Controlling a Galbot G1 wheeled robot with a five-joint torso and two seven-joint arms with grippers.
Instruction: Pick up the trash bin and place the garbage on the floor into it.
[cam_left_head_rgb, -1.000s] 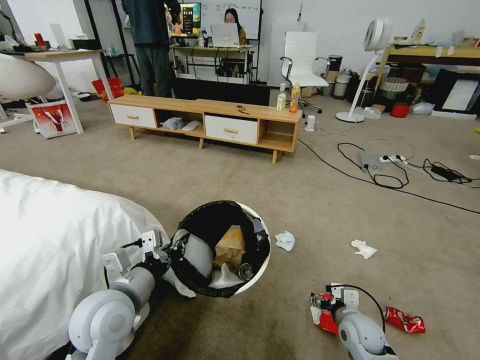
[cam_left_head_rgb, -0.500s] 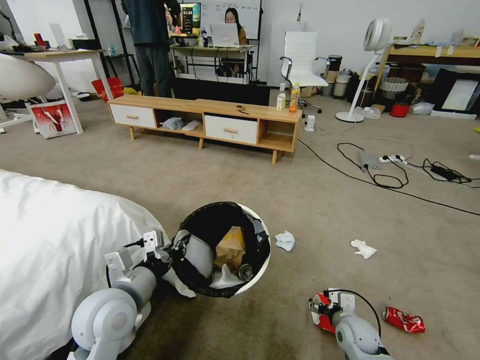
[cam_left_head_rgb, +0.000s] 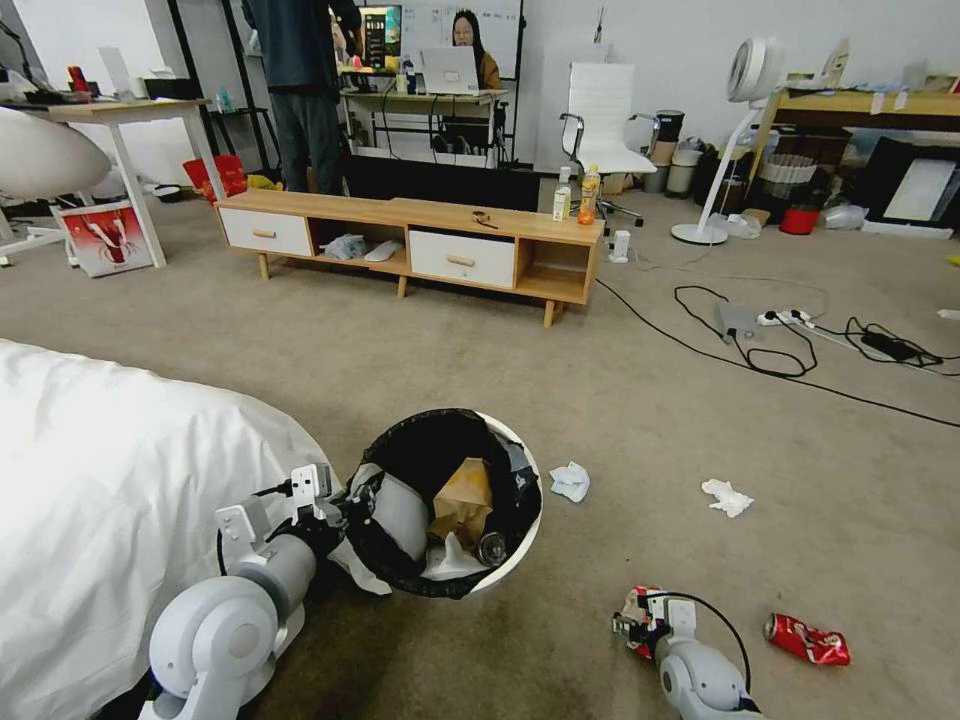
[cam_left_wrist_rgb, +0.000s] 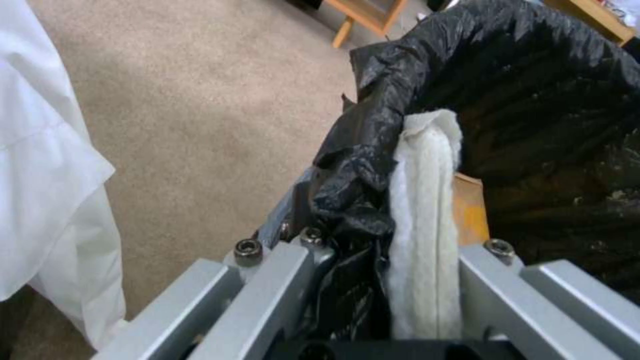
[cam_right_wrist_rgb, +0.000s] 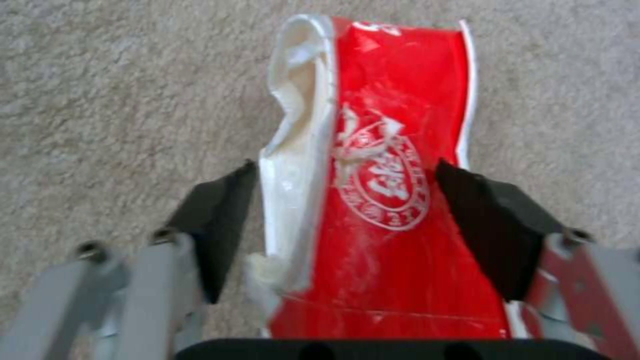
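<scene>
With the left gripper (cam_left_wrist_rgb: 373, 280) clamped on the rim of the trash bin (cam_left_head_rgb: 505, 560), black liner and a white fold of material pinched between its jaws, the bin hangs off the carpet (cam_left_head_rgb: 420, 340) beside the white bedsheet (cam_left_head_rgb: 100, 480), tipped toward the camera, brown paper bag (cam_left_head_rgb: 462, 495) and other litter already inside. Down on the right, the right gripper (cam_right_wrist_rgb: 347, 220) is at floor level with its dark pads either side of the red-and-white carton, near its edges; whether they have bitten yet, I cannot tell. Trouble could come here: creased paperboard may buckle or slide out from the pads, leaving the carton behind. A crushed red can (cam_left_head_rgb: 808, 640) lies just beside it, two crumpled tissues (cam_left_head_rgb: 570, 481) and (cam_left_head_rgb: 727, 497) farther out. The other worry is the bin, held by one edge through slick liner; a swing of the arm could let it slip or spill.
</scene>
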